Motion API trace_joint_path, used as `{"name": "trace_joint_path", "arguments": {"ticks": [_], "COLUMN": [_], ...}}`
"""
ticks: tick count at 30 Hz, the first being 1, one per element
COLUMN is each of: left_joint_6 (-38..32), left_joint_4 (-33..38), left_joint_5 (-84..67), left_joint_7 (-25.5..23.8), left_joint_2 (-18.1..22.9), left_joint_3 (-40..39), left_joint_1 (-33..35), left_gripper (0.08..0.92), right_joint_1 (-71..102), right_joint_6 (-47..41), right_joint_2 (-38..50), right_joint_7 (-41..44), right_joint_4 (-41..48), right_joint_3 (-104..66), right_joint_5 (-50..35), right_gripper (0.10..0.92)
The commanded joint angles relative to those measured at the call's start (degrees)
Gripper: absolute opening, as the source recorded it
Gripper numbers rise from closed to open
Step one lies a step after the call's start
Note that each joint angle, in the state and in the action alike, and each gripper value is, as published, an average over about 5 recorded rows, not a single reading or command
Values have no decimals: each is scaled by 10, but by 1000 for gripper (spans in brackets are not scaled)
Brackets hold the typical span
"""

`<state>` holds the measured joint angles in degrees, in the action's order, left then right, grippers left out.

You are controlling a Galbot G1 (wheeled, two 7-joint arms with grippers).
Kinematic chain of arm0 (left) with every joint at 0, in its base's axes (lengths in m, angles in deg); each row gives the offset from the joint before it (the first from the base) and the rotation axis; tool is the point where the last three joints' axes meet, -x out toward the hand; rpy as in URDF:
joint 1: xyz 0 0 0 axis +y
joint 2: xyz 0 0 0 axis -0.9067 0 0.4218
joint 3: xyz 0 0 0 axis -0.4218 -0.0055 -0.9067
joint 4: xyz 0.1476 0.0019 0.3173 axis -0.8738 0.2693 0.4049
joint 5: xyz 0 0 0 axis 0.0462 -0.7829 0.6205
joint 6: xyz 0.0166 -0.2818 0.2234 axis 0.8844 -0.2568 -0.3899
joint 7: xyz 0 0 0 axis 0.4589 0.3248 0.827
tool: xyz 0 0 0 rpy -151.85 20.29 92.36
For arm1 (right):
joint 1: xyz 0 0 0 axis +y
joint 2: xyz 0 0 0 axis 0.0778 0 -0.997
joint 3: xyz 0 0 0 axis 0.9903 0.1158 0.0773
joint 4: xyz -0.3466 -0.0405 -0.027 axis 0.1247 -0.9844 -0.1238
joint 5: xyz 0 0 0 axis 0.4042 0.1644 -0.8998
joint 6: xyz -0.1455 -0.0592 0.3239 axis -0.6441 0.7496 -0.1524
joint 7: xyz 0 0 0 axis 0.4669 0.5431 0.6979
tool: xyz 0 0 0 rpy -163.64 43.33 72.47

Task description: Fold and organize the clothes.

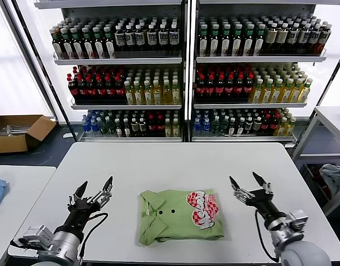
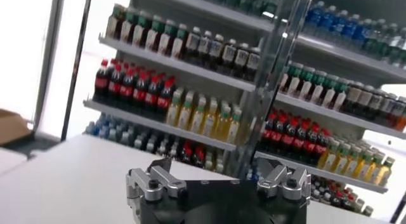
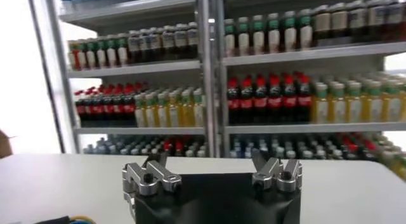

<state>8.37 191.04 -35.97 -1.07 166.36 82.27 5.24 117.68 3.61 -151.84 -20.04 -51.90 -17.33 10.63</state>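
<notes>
A folded light green shirt [image 1: 179, 215] lies flat on the white surface [image 1: 175, 160], its collar and small dark buttons on the side nearer the left gripper [image 1: 94, 191] and its red-and-white chest graphic [image 1: 203, 209] on the side nearer the right gripper [image 1: 246, 185]. Both grippers hover just off the shirt's two short ends, apart from the cloth, each with fingers spread wide and holding nothing. The garment looks light, soft and limp, likely to sag and unfold if lifted by one corner; a pinch through all layers at a folded edge, or at both ends together, seems the safer hold. The buttons and collar make that end thicker and lumpier. Whether a second, plain shirt lies beneath the printed one cannot be told, as only one bundle shows. Both wrist views look past the shirt to the shelves of bottled drinks [image 1: 183, 72] behind it, so neither shows the cloth; each shows only its own open fingers [image 2: 151, 181] [image 3: 147, 176]. The shirt's underside and the fold lines are hidden.
</notes>
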Motion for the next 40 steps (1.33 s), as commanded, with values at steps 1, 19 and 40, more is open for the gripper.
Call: {"name": "trace_joint_path", "arguments": {"ticks": [1, 19, 40], "left_joint_6": [-46, -86, -92], "left_joint_4": [-25, -91, -83], "left_joint_5": [70, 58, 43], "left_joint_7": [-162, -232, -244], "left_joint_2": [-7, -17, -7], "left_joint_3": [89, 176, 182], "left_joint_1": [5, 2, 7], "left_gripper": [823, 823, 823], "right_joint_1": [72, 75, 77], "right_joint_6": [43, 74, 72], "right_joint_2": [-25, -71, -81], "right_joint_7": [77, 143, 146], "right_joint_4": [14, 73, 68], "right_joint_3": [-168, -245, -242], "right_joint_5": [-16, 13, 14], "right_gripper": [823, 823, 823]}}
